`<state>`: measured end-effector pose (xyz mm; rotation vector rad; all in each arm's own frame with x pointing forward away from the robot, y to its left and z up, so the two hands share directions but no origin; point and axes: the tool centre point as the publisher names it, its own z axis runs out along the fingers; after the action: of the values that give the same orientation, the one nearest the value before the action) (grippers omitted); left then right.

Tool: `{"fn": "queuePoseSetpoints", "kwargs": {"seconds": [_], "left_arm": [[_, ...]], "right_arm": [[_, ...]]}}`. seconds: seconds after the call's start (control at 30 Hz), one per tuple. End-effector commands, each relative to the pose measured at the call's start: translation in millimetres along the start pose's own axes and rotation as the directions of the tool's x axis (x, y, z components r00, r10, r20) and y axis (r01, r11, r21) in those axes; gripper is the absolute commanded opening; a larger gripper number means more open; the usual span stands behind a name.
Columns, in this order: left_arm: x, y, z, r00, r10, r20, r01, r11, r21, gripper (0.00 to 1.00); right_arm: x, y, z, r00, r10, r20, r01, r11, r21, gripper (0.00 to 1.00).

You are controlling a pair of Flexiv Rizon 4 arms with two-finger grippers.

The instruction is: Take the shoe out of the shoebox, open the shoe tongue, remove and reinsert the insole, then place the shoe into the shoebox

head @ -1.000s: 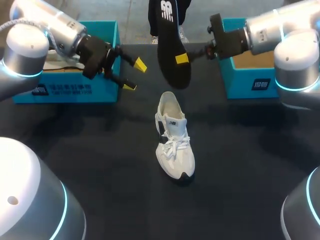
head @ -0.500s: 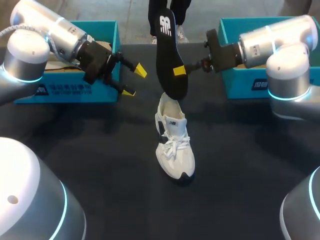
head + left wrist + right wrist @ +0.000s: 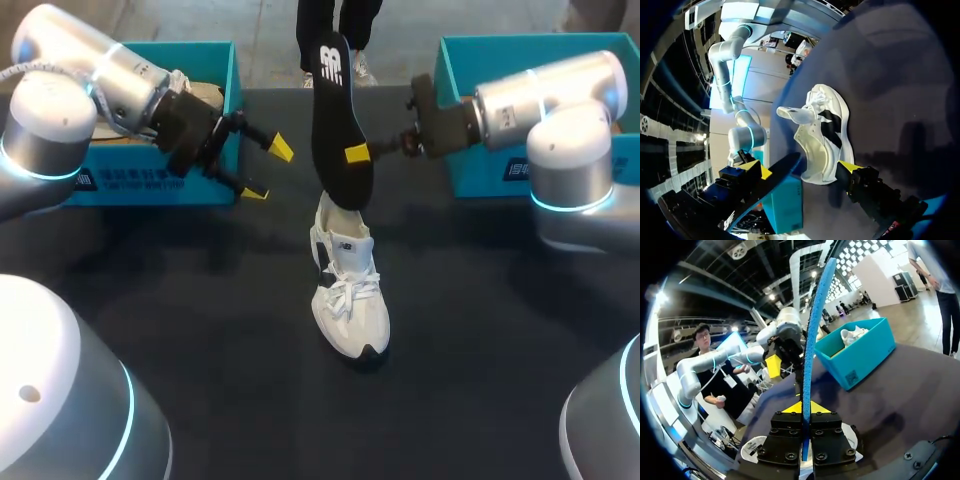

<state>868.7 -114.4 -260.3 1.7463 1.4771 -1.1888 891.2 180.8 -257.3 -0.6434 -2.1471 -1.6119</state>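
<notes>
The white sneaker [image 3: 347, 285] stands on its sole near the middle of the dark worktop [image 3: 200, 300]. Its toe points to the near edge and its heel to the far edge. The laces are bunched over the tongue and the heel opening faces up.

The black insole [image 3: 338, 120] stands almost upright above the heel, with its printed heel end uppermost. Its lower end comes down to the rim of the heel opening. I cannot tell whether it touches the rim or has entered the shoe. The right wrist view shows the insole edge-on, with a blue underside.

The right end effector [image 3: 356, 154] comes in from the right edge of the worktop. It is pinching the insole about midway along its length, with one yellow tip against each face.

The left end effector [image 3: 264, 171] hangs above the worktop toward the far left, well apart from the sneaker and the insole. Its two yellow tips are spread wide, with nothing between them.

Behind the left end effector, the left shoebox [image 3: 190, 190] sits at the far left corner, teal and lidless. A second white shoe [image 3: 852, 335] lies inside it. The right shoebox [image 3: 480, 175], also teal and lidless, sits at the far right corner behind the right arm. That arm partly hides the inside of the box.
</notes>
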Motion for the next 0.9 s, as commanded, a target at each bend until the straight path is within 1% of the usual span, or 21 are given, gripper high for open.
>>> {"fn": "queuePoseSetpoints", "kwargs": {"seconds": [0.03,0.23,0.5,0.77,0.9], "left_arm": [[-0.6,-7.8,5.9,1.000,-0.005,-0.005,0.005,1.000,-0.027,1.00],[2.8,-7.7,12.7,0.999,-0.031,-0.011,0.031,0.998,-0.051,1.00],[5.2,-6.9,22.4,0.999,-0.034,-0.005,0.034,0.998,-0.045,1.00],[5.8,-2.0,25.3,1.000,-0.019,0.001,0.019,0.998,-0.061,1.00],[4.2,1.6,30.2,1.000,-0.016,0.006,0.017,0.998,-0.064,1.00]], "right_arm": [[-0.8,-0.8,3.0,1.000,-0.002,-0.002,0.002,1.000,-0.002,0.00],[-2.3,-3.2,4.3,1.000,-0.007,-0.009,0.007,1.000,0.001,0.00],[-5.5,-7.3,5.1,1.000,-0.006,-0.020,0.006,1.000,0.006,0.00],[-10.0,-14.3,4.3,1.000,0.007,-0.026,-0.007,1.000,0.007,0.00],[-11.4,-17.6,6.4,0.999,0.016,-0.036,-0.016,1.000,0.012,0.00]]}}
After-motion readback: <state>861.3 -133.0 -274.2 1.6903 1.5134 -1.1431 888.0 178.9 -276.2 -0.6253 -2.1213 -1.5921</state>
